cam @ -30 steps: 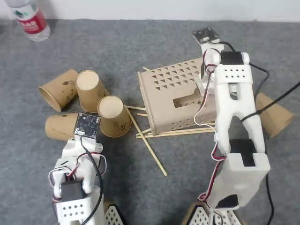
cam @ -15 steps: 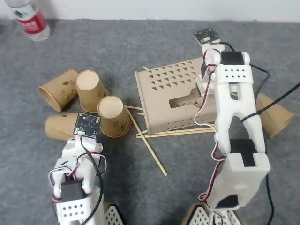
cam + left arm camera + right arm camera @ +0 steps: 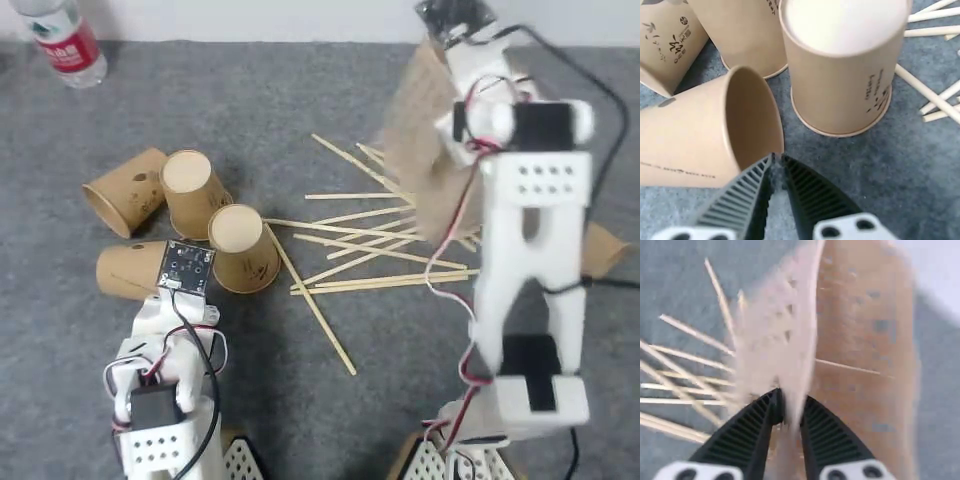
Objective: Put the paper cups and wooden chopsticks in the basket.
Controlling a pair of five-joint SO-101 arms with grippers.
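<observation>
Tan perforated basket [image 3: 420, 150], wall pinched by right hand [image 3: 791, 402]

The grey counter [image 3: 300, 100] in front of me carries four paper cups [image 3: 243, 247] toward its left edge, two on their sides and two upside down. Wooden chopsticks [image 3: 370, 250] lie scattered across its middle. A plastic bottle [image 3: 65, 40] stands at the far left corner, and a fifth cup [image 3: 605, 250] lies by the right edge.

Beige basket [image 3: 425, 150] tilted in the air; wooden chopsticks [image 3: 370, 250] scattered below; paper cups [image 3: 190, 195] clustered nearby.
</observation>
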